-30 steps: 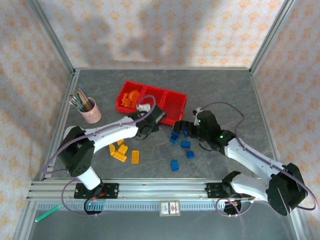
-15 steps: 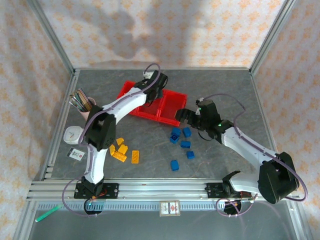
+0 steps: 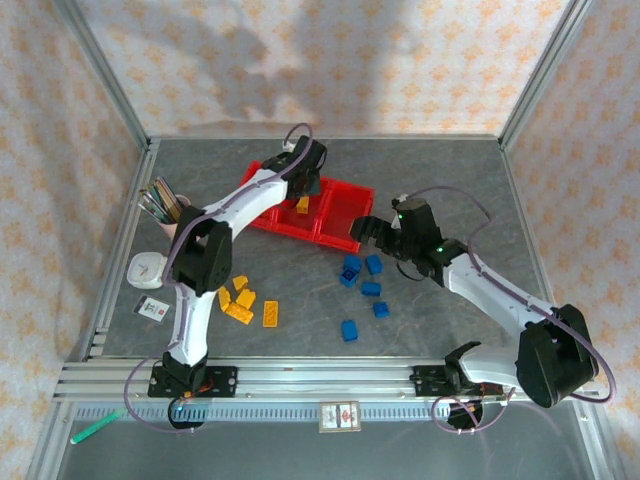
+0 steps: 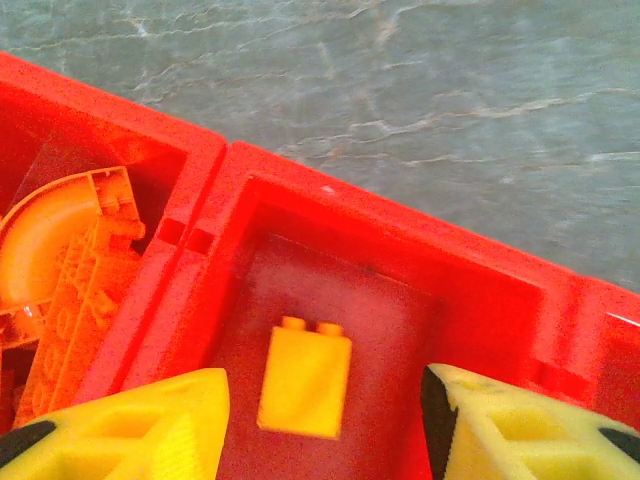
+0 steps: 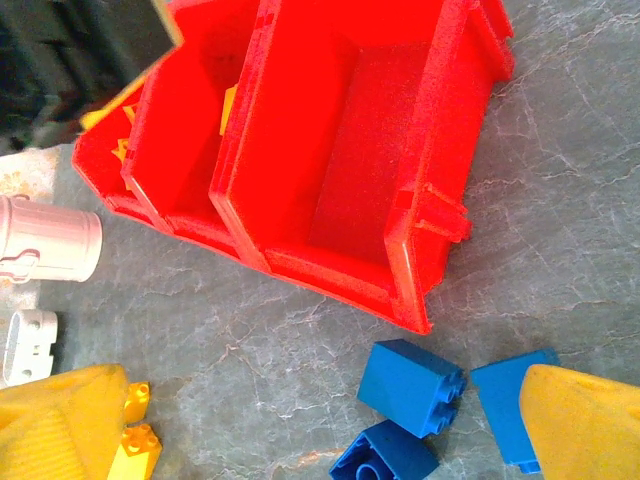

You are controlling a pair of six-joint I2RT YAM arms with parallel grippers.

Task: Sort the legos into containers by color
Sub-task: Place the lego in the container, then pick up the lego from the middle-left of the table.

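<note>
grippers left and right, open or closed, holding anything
Left gripper: open, empty; a yellow brick lies in the middle bin beneath it.
Right gripper: open, empty, near the blue bricks.

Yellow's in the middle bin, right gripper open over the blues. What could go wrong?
1. The blue bricks lie bunched together; the right gripper may pinch two or knock one away.
2. The left gripper hangs over the red tray's middle bin; a blue carried to the empty end bin might meet that arm.
3. Its fingers flank the yellow brick; a sideways exit could nudge the tray.
</note>
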